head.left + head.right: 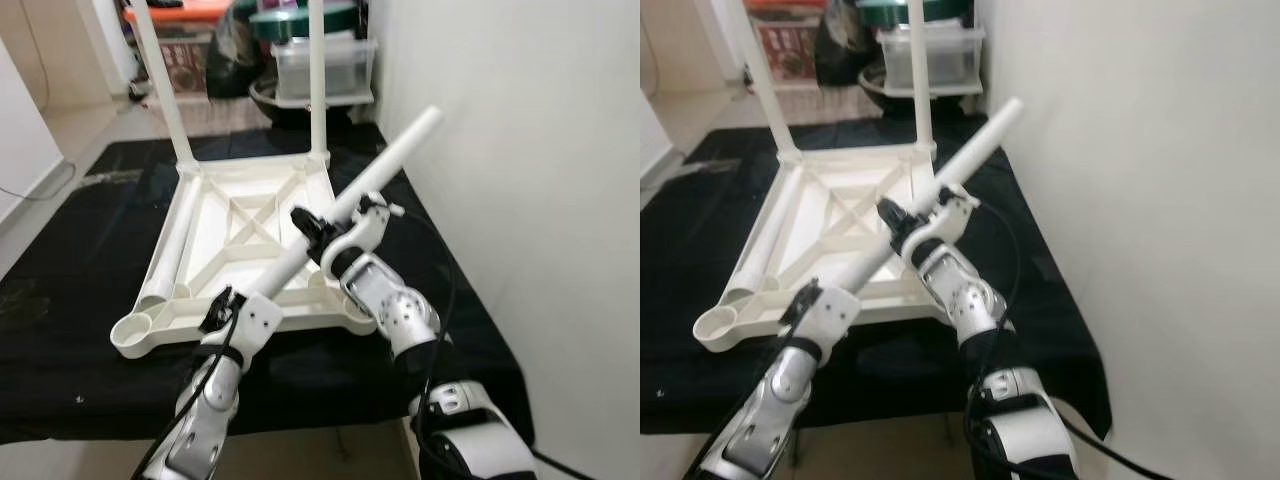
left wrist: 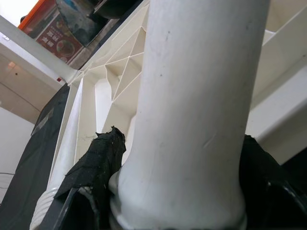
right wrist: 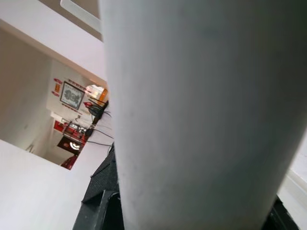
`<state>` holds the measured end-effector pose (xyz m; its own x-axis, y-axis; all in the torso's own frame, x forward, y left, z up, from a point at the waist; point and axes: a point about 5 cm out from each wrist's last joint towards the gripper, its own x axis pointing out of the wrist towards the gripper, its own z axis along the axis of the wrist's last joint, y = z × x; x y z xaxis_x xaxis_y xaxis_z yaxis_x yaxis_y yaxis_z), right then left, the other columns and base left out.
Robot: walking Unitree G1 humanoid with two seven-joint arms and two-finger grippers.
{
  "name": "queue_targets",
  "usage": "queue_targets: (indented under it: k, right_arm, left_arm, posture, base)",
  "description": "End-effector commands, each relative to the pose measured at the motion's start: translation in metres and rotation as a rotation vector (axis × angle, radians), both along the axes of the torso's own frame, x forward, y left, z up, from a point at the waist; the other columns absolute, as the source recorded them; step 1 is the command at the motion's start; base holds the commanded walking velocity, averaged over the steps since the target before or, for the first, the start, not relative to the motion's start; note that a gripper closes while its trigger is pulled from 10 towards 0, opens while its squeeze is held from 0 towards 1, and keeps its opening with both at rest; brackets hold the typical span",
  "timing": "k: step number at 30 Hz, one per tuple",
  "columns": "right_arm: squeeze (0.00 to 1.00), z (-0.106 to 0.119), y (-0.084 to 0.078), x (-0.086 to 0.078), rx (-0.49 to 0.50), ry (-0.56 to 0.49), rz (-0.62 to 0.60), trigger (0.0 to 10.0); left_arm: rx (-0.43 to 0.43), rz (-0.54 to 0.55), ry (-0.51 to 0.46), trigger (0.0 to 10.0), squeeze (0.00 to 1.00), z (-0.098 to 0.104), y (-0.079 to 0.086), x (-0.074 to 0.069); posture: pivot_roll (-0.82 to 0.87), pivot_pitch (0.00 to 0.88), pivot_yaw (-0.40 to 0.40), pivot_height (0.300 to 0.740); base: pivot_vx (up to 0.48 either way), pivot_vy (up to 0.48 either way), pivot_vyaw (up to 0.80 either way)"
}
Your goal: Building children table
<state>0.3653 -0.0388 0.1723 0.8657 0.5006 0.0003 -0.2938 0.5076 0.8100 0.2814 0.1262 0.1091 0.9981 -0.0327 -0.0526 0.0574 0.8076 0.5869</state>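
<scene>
Leg-fitting step, by the look of it: both hands hold one loose white leg point(image 1: 340, 210) slantwise above the upturned tabletop point(image 1: 250, 240). Left hand point(image 1: 225, 312) is clamped round the leg's lower end, just over the near edge of the tabletop; right hand point(image 1: 318, 232) is closed round the leg further up, toward its free end, which points up and away toward the wall point(image 1: 520, 150). Two legs point(image 1: 318, 80) already stand in the far corners. Next move probably needs the lower end tipped upright and steered into an open corner socket point(image 1: 135, 332), beyond the left hand. Tabletop is white ribbed plastic, underside up, on a black-covered table point(image 1: 60, 290).
</scene>
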Motion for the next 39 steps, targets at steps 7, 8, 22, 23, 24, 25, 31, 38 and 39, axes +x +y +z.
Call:
queue_targets:
  k: [7, 8, 22, 23, 24, 25, 31, 38, 39]
  right_arm:
    - [0.00, 0.072, 0.140, -0.055, 0.075, -0.023, 0.389, 0.0]
    - [0.00, 0.072, 0.140, -0.055, 0.075, -0.023, 0.389, 0.0]
    - [0.00, 0.072, 0.140, -0.055, 0.075, -0.023, 0.389, 0.0]
    - [0.00, 0.072, 0.140, -0.055, 0.075, -0.023, 0.389, 0.0]
    - [0.00, 0.072, 0.138, -0.053, 0.076, -0.025, 0.377, 0.0]
    - [0.00, 0.082, 0.089, -0.025, 0.071, -0.121, 0.210, 0.0]
    - [0.00, 0.105, 0.010, -0.001, 0.046, -0.287, -0.026, 0.0]
    - [0.00, 0.115, 0.007, -0.002, 0.070, -0.314, -0.035, 0.0]
    - [0.00, 0.115, 0.007, -0.002, 0.070, -0.314, -0.035, 0.0]
  left_arm:
    - [-0.024, 0.032, -0.065, 10.0, 0.00, 0.014, 0.007, 0.005]
    - [-0.024, 0.032, -0.065, 10.0, 0.00, 0.014, 0.007, 0.005]
    - [-0.024, 0.032, -0.065, 10.0, 0.00, 0.014, 0.007, 0.005]
    - [-0.024, 0.032, -0.065, 10.0, 0.00, 0.014, 0.007, 0.005]
    - [-0.024, 0.031, -0.064, 10.0, 0.00, 0.014, 0.007, 0.005]
    - [-0.009, 0.016, -0.170, 10.0, 0.00, 0.039, 0.009, 0.007]
    - [0.005, -0.016, -0.336, 10.0, 1.00, 0.078, 0.011, 0.005]
    - [0.015, -0.035, -0.349, 10.0, 1.00, 0.082, 0.011, 0.006]
    - [0.015, -0.035, -0.349, 10.0, 1.00, 0.082, 0.011, 0.006]
  posture:
    - [0.09, 0.000, -0.112, 0.740]
    - [0.09, 0.000, -0.112, 0.740]
    - [0.09, 0.000, -0.112, 0.740]
    - [0.09, 0.000, -0.112, 0.740]
    - [0.09, 0.000, 0.000, 0.740]
    - [0.05, 0.000, 0.000, 0.740]
    - [0.05, 0.000, 0.000, 0.740]
    - [0.05, 0.000, 0.000, 0.740]
    - [0.05, 0.000, 0.000, 0.740]
  base:
    - [0.000, 0.000, 0.00]
    - [0.000, 0.000, 0.00]
    - [0.000, 0.000, 0.00]
    - [0.000, 0.000, 0.00]
    - [0.000, 0.000, 0.00]
    - [0.000, 0.000, 0.00]
    - [0.000, 0.000, 0.00]
    - [0.000, 0.000, 0.00]
    - [0.000, 0.000, 0.00]
